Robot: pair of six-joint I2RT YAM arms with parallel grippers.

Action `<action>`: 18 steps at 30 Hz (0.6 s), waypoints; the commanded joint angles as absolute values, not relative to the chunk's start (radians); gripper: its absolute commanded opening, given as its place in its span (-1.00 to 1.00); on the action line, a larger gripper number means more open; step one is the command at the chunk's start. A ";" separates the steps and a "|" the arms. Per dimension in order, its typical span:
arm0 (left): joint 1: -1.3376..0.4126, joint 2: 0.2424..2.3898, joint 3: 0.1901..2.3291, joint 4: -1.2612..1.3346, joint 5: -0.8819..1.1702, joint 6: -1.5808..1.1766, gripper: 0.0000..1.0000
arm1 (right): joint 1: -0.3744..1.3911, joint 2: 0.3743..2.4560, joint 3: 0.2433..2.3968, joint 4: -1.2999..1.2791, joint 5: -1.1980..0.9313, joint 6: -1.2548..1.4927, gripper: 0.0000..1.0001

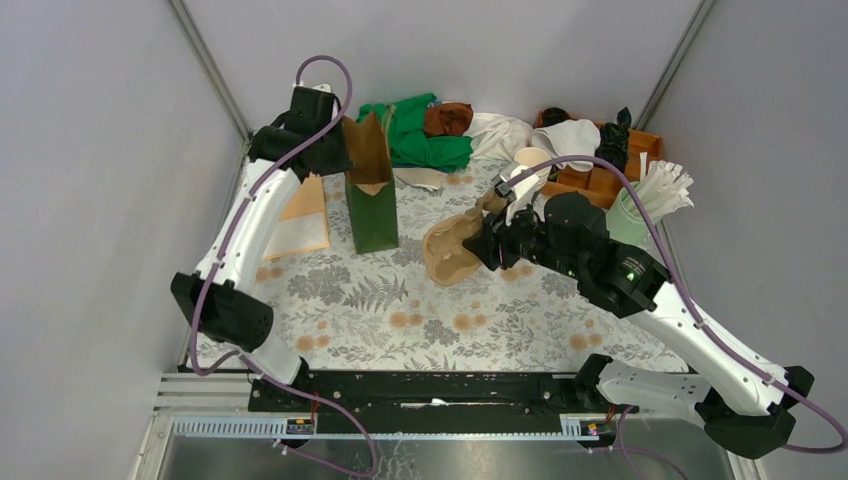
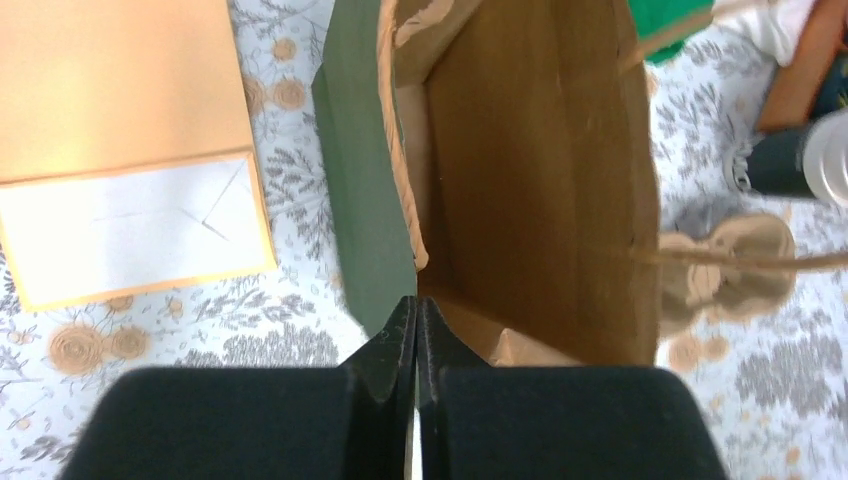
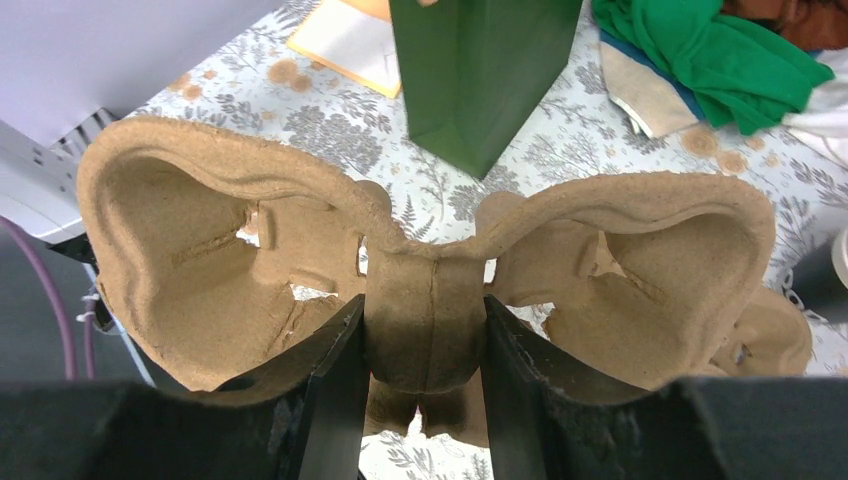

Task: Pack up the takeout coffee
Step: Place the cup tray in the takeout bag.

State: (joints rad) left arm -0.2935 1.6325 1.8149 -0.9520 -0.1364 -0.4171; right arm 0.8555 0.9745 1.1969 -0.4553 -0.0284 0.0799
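Floral surface [image 1: 400, 320] from above: the takeout coffee [image 1: 522, 188] seems to lie tipped just behind the pulp carrier [image 1: 452, 245]. Left wrist: left end effector [image 2: 415, 305] pinched closed on the green bag [image 2: 360, 200] rim. Right wrist: right end effector [image 3: 423, 320] clamps the carrier's centre.

top cam: high above and behind the arm bases at 6 o'clock, tilted down toward 12. far off, takes in the whole table [image 1: 400, 320] and the grey walls round it.
left wrist cam: over the table's 11 o'clock area, faces almost straight down, frame top toward 12. very close over the open mouth of the green bag [image 2: 360, 200], with the left gripper [image 2: 415, 310] at the frame's bottom edge.
right wrist cam: low, near table centre, faces about 10 o'clock. the pulp carrier [image 3: 425, 300] fills the frame right at the right gripper [image 3: 420, 315].
shared: all three see the green bag, pulp carrier, table, envelope [image 1: 300, 215] and green fabric [image 1: 425, 135].
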 commanded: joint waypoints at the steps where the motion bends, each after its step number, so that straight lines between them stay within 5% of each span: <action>1: -0.299 1.487 1.814 -1.042 -0.030 -0.353 -1.00 | 0.851 1.010 1.296 -0.437 -0.131 0.057 -0.19; 18: -0.445 1.276 1.551 -0.955 0.393 -0.304 -1.00 | 0.851 1.180 1.670 -0.493 -0.361 0.044 -0.18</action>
State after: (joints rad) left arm -0.4271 1.3132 1.5711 -1.0412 0.2825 -0.3191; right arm 0.8551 1.1645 1.5696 -0.4835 -0.2924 0.0711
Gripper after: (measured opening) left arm 0.005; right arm 0.469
